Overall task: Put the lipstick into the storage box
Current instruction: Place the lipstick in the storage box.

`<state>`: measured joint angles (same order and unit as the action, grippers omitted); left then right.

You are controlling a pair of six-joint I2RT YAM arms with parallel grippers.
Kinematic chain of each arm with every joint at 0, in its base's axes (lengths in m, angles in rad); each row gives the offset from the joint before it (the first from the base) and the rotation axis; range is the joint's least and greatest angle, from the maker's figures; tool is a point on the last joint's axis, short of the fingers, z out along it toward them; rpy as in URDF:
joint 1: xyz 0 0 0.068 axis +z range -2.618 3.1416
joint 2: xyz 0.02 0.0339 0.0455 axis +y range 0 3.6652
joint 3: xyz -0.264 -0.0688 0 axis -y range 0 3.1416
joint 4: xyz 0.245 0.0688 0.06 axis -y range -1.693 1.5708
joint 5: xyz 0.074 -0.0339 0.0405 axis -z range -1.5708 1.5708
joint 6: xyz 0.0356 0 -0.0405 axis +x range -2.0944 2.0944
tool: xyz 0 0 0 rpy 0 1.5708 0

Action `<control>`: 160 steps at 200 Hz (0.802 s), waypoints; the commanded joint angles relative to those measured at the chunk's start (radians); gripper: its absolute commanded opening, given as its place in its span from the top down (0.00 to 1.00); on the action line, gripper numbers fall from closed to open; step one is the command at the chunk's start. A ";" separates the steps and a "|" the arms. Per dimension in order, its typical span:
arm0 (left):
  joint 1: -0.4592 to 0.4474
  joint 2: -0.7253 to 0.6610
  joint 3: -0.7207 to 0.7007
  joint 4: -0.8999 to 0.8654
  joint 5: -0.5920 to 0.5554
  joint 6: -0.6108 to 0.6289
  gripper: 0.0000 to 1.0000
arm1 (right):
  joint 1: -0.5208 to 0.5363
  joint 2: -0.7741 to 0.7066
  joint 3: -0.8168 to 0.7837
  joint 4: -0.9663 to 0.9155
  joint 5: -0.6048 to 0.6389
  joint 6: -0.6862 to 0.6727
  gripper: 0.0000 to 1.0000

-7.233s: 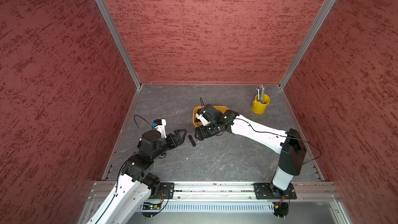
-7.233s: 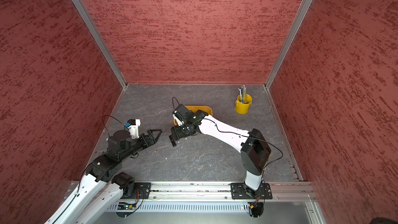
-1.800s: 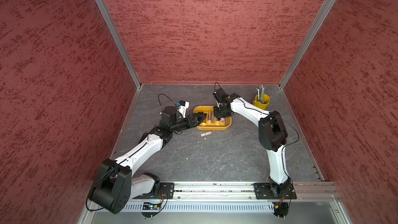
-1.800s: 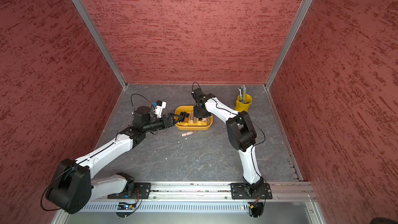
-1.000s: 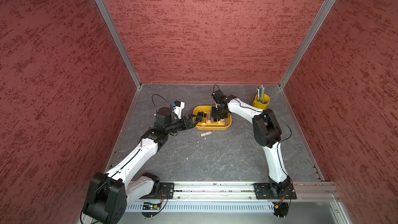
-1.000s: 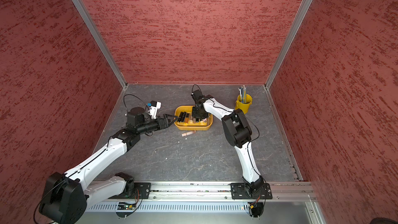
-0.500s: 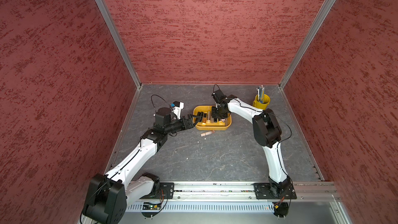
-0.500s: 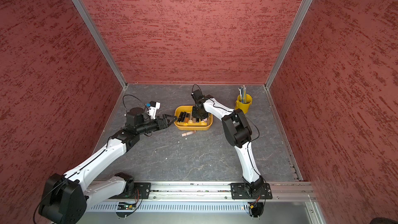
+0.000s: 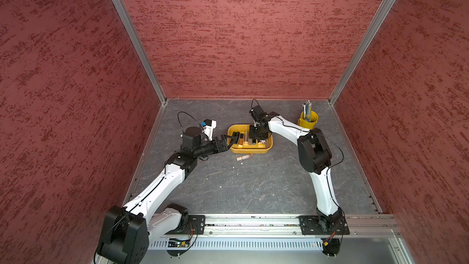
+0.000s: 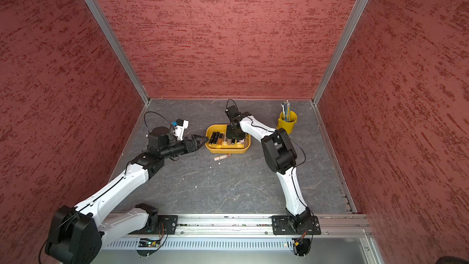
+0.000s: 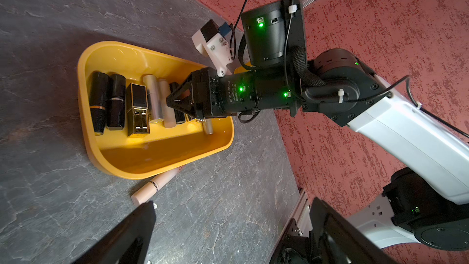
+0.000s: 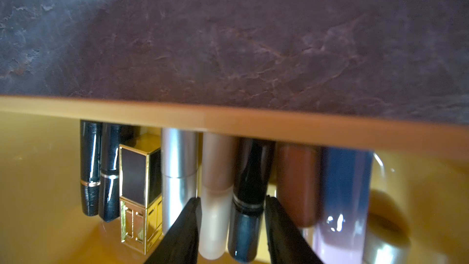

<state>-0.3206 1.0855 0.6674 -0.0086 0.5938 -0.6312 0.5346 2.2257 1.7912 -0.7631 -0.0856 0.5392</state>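
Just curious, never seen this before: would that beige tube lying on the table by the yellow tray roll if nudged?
Likely yes: the beige tube is round and lies on its side on the flat table, so a sideways push should roll it. It looks rigid and smooth, so a pinch might slip.

Left arm (image 9: 162, 187): extended forward and low, wrist roughly level. Left gripper (image 10: 205, 141): aimed horizontally toward the right arm, jaws fully apart, nothing between them.

Right arm (image 9: 284, 129): elbow raised, forearm reaching inward toward the left arm, wrist bent downward. Right gripper (image 12: 232, 214): pointing down, jaws partly apart. Both fingers (image 12: 182, 229) are visible in the right wrist view.
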 commanded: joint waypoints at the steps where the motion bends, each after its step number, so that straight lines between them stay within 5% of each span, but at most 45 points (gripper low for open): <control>1: 0.005 -0.018 -0.014 -0.006 -0.004 0.001 0.00 | -0.006 -0.039 -0.019 0.019 0.018 0.000 0.54; 87: -0.092 -0.021 0.040 -0.198 -0.079 0.171 0.00 | -0.007 -0.238 -0.120 0.088 -0.057 -0.010 0.45; 160: -0.345 0.057 0.113 -0.361 -0.316 0.369 0.00 | -0.007 -0.637 -0.410 0.103 -0.097 -0.009 0.42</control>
<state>-0.5953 1.1053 0.7532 -0.3027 0.3927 -0.3637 0.5331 1.6951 1.4693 -0.6743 -0.1478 0.5308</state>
